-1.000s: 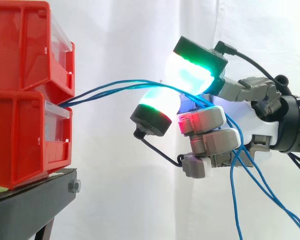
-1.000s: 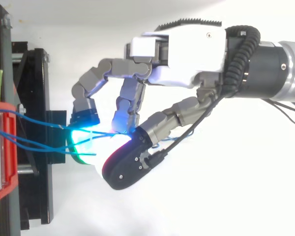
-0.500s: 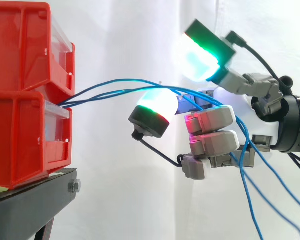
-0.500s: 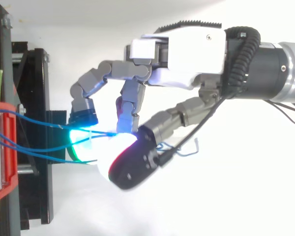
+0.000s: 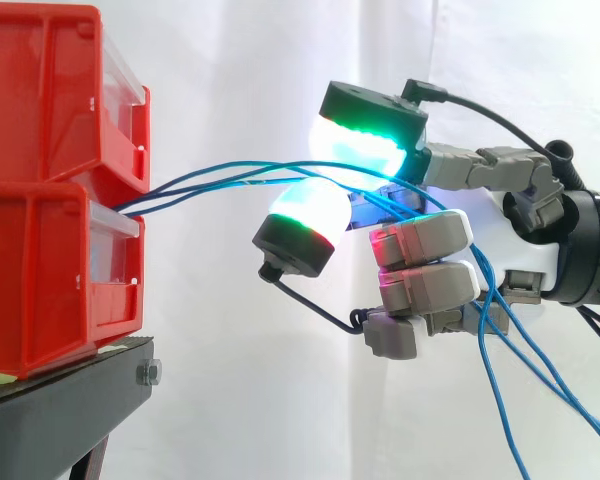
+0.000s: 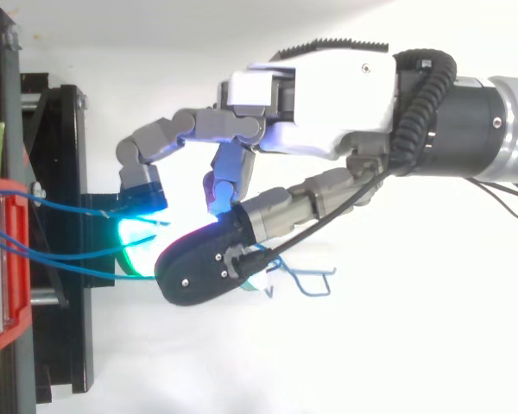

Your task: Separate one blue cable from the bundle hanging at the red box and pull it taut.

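I am pinching the blue cables [image 5: 220, 178] between my thumb's glowing green pad [image 5: 365, 135] above and a finger's green pad [image 5: 310, 215] below. The rest of my hand [image 5: 510, 230] is curling its other fingers in toward the palm. The cables are thin, bright blue strands. They are coming out from between the two stacked red bins [image 5: 50, 190] at the left and rising in a gentle bow toward my pads. Past the pinch they are running behind my curled fingers and trailing loosely down toward the lower right. In the top view the strands are fanning apart near the bins [image 6: 4, 259] and still spread apart at my hand [image 6: 328, 95]. The bins are sitting on a black stand [image 5: 60, 400], and a white curtain [image 5: 240, 380] is hanging behind everything.
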`<state>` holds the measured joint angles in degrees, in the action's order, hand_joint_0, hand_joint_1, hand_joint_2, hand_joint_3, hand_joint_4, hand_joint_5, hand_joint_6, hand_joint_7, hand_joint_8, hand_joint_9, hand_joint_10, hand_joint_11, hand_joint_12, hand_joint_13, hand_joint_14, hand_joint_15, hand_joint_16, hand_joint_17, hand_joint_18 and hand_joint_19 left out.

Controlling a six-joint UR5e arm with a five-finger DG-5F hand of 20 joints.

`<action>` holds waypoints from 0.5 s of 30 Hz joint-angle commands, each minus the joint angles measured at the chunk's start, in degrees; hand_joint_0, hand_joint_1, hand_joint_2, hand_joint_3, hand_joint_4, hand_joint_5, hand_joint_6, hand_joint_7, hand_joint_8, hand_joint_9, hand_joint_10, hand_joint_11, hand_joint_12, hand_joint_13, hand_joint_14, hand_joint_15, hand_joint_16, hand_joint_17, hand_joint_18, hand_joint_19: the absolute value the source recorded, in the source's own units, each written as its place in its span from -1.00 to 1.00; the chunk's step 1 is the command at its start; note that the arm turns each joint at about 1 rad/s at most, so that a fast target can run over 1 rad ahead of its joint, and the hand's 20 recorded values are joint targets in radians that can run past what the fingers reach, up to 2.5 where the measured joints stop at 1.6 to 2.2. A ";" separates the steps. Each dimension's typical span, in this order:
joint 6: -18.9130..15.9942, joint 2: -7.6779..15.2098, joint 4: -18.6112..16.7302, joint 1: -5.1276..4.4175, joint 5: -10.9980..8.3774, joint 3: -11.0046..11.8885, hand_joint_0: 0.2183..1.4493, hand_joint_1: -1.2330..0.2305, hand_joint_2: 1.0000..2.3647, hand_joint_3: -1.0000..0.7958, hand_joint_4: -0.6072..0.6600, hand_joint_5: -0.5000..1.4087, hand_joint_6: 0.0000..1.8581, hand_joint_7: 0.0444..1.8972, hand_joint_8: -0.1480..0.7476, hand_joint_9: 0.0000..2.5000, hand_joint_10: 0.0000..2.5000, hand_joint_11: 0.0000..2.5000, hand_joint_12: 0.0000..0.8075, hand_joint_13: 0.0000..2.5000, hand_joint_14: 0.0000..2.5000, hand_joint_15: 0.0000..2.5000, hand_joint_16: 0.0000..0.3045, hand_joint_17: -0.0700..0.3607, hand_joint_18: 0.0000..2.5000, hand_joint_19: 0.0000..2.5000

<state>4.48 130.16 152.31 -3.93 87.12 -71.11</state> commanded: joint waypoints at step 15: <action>0.00 0.00 0.09 -0.11 -0.03 0.00 -0.36 0.12 -1.00 -0.40 0.23 -0.60 -0.23 0.16 0.11 0.12 -0.98 -0.11 -0.04 0.11 -0.98 -0.20 -0.69 -0.18 -0.11 -0.36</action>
<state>4.48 130.16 152.38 -4.03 87.10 -71.13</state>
